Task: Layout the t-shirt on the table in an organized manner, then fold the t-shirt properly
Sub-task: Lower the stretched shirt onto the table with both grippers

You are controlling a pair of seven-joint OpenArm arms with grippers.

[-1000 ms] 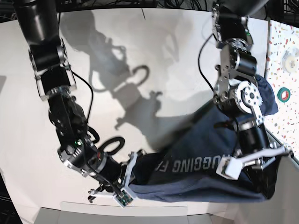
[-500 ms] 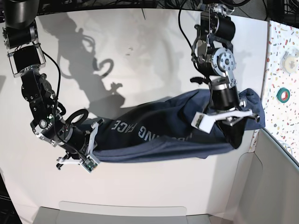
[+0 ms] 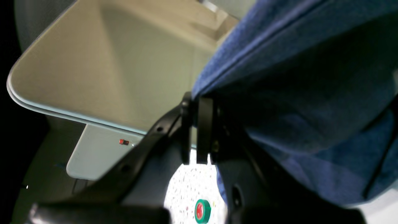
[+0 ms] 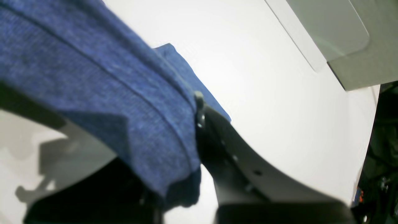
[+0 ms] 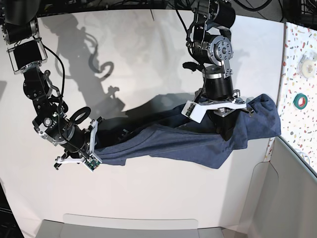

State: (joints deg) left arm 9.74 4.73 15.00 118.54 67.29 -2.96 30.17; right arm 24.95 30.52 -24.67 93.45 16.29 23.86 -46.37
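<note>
The navy t-shirt (image 5: pixel 168 144) hangs stretched as a sagging band between my two grippers, low over the white table (image 5: pixel 148 64); no lettering shows. In the base view my right gripper (image 5: pixel 94 146) is shut on the shirt's left end. My left gripper (image 5: pixel 245 108) is shut on the shirt's edge, short of the bunched right end near the table's right edge. The left wrist view has the black fingers (image 3: pixel 203 130) pinched on a hemmed edge of the t-shirt (image 3: pixel 295 77). In the right wrist view the t-shirt (image 4: pixel 93 93) drapes over the shut gripper (image 4: pixel 197 124), hiding one finger.
A speckled strip (image 5: pixel 297 134) runs along the right edge, carrying a green tape roll (image 5: pixel 299 100) and a white roll (image 5: pixel 308 64). A grey bin (image 5: pixel 292 198) stands at the lower right. A grey tray (image 5: pixel 129 223) lies along the front edge.
Both arms have carried the shirt from the front edge toward the table's middle. The shirt has turned, so the white lettering no longer shows. Both grips have held.
</note>
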